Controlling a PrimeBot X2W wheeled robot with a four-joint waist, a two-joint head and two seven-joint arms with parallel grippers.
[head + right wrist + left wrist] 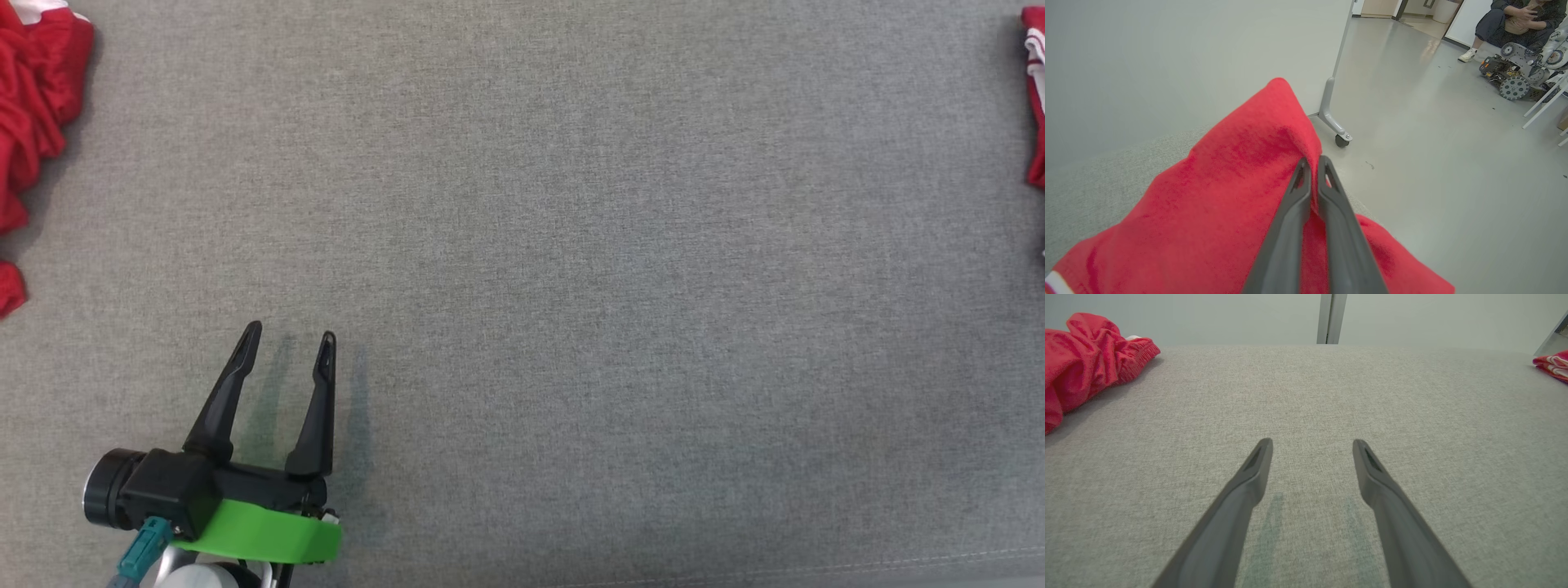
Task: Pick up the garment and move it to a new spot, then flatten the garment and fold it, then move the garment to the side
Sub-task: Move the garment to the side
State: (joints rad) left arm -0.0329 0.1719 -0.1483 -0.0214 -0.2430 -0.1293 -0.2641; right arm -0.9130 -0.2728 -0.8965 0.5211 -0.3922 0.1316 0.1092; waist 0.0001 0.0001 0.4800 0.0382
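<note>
A wide grey fabric surface (571,286) is spread across the head view. In the right wrist view, a pale partition (1167,61) is seen behind the surface and a glossy floor (1433,163) beyond it.

The garment (1229,196), red with a white stripe at one corner, is draped at the right edge of the surface, with the floor just past it. In the head view it is cut by the right border. A fold of it is raised into a peak and is pinched between the fingers of the right gripper (1313,161), which are clenched tight on the cloth.

A second red pile (33,106) is bunched at the far left edge of the surface, well apart from the garment.

The left gripper (291,331) is held low over the bare surface at the lower left of the head view. Its fingers are spread wide, nothing is gripped between them, and their shadow is cast on the fabric just beside them.

A seated person (1515,20) is partly shown at the top right of the right wrist view, with a small wheeled machine (1515,77) on the floor in front. The partition's foot is fitted with a caster (1342,141).
</note>
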